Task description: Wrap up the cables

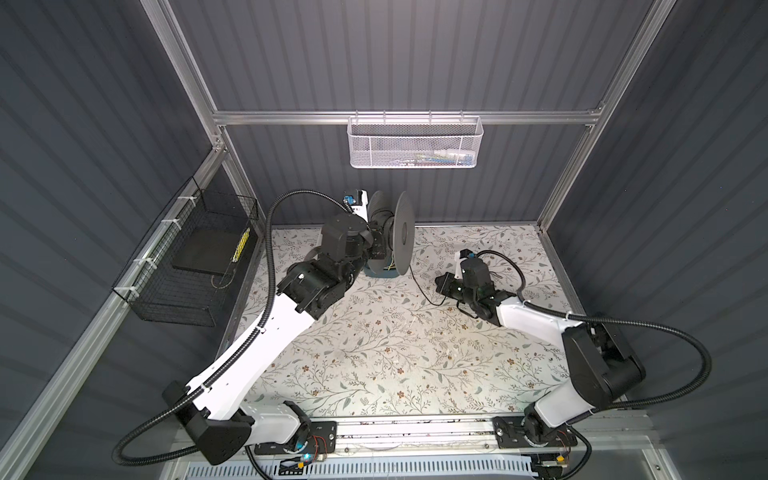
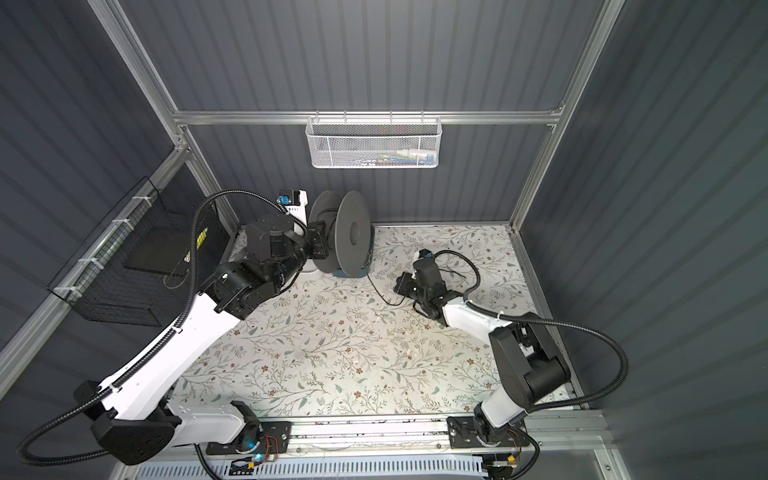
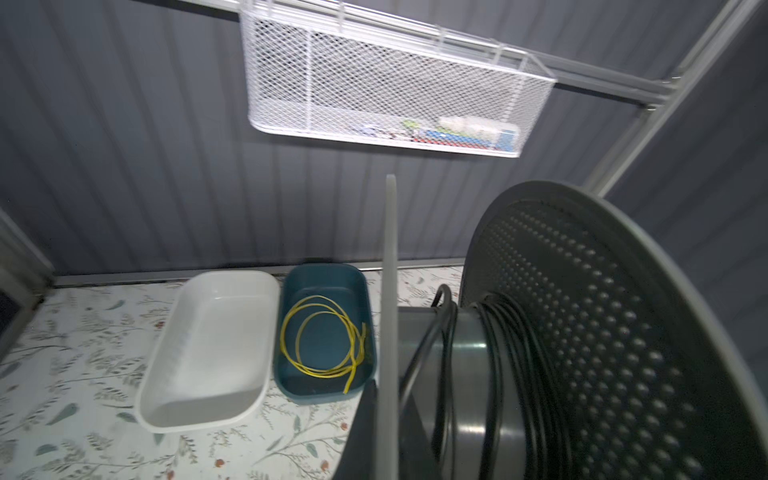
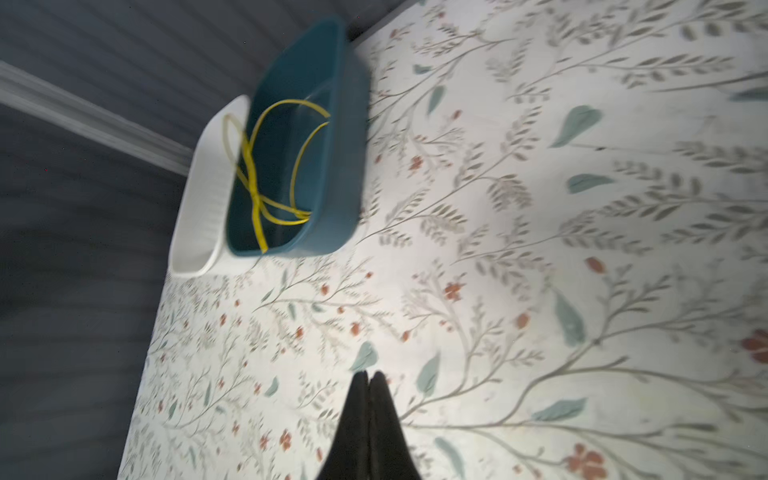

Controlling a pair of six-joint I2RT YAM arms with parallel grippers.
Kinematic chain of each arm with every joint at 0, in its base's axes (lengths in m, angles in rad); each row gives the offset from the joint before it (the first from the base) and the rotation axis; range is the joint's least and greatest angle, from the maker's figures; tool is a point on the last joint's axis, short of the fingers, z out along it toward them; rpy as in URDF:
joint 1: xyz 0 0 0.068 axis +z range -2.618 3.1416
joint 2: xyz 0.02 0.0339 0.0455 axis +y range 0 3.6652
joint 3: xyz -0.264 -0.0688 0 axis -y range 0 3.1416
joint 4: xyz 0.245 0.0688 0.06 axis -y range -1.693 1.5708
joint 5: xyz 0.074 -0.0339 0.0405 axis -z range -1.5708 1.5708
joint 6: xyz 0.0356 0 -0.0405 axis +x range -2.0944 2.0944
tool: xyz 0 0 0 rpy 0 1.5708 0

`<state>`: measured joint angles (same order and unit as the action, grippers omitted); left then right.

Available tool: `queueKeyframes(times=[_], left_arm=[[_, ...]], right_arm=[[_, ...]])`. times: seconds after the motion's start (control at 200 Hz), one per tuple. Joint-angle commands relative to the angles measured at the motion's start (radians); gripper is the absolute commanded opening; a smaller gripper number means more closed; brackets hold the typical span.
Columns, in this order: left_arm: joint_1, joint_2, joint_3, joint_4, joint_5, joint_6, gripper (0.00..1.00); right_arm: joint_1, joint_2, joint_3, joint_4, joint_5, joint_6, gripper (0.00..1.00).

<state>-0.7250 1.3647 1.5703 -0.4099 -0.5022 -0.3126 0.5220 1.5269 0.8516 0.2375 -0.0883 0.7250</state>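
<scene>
A black wire basket hangs on the left wall. Next to it, the left arm reaches toward the back, its jaws clamped on the near flange of a gray spool held off the floral surface. Beneath and behind the spool sit a white tray and, touching it, a teal tray holding the coiled yellow wire. The black wire is partly wound on the spool's hub and trails down across the surface toward the right arm. The right jaws are pressed together, low over the surface; the wire's end lies just beside them, possibly pinched, though this cannot be told.
</scene>
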Motion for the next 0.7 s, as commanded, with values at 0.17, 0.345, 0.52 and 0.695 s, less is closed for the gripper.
queueKeyframes(times=[0.17, 0.345, 0.52, 0.695], left_arm=[[0.004, 0.241, 0.162, -0.018, -0.458, 0.105, 0.00], [-0.001, 0.340, 0.163, -0.112, -0.502, 0.190, 0.00], [-0.012, 0.278, 0.044, -0.147, -0.340, 0.240, 0.00], [-0.037, 0.179, -0.054, -0.231, -0.187, 0.278, 0.00]], right_arm=[[0.127, -0.264, 0.098, -0.117, 0.041, -0.094, 0.00], [0.120, -0.291, 0.274, -0.222, -0.019, -0.188, 0.00], [0.033, -0.225, 0.443, -0.252, -0.124, -0.199, 0.03], [-0.080, -0.108, 0.627, -0.298, -0.228, -0.182, 0.07]])
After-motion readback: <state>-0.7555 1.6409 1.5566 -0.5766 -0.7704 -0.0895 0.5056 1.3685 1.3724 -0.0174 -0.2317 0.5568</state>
